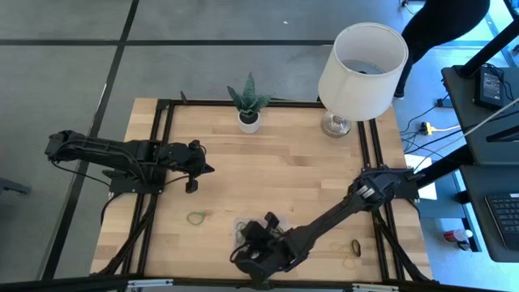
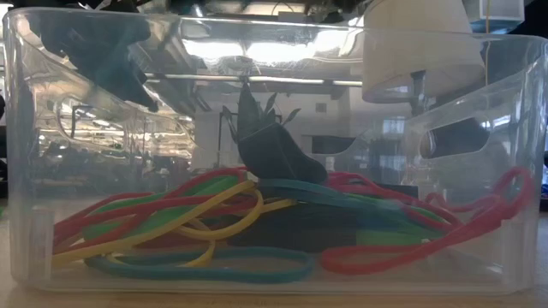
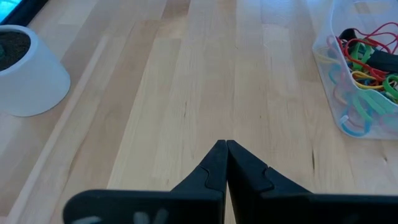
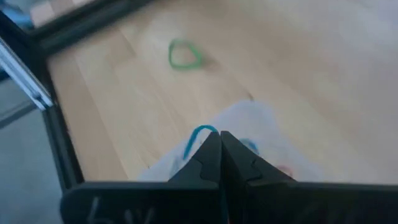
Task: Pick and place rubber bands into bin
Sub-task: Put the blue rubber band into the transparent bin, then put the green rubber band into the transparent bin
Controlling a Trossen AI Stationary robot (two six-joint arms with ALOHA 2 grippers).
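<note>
The left gripper (image 1: 208, 169), clenched on nothing, hovers over the worktop (image 1: 284, 162) near its left edge. A green rubber band (image 1: 196, 217) lies loose nearer the front edge. The right gripper (image 1: 241, 253), pinched tight on a blue rubber band, hangs above the clear bin (image 3: 348, 118) at the front edge, where the rubber bands (image 2: 257, 222) pile. 2 more bands (image 1: 353, 253) lie towards the front right corner.

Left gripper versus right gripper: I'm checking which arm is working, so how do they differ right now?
The left gripper hangs over bare wood, away from the bin; the right gripper is at the bin by the table's front edge. The left arm is folded back, the right arm stretched out. Both are shut, the left empty, the right on a blue rubber band.
</note>
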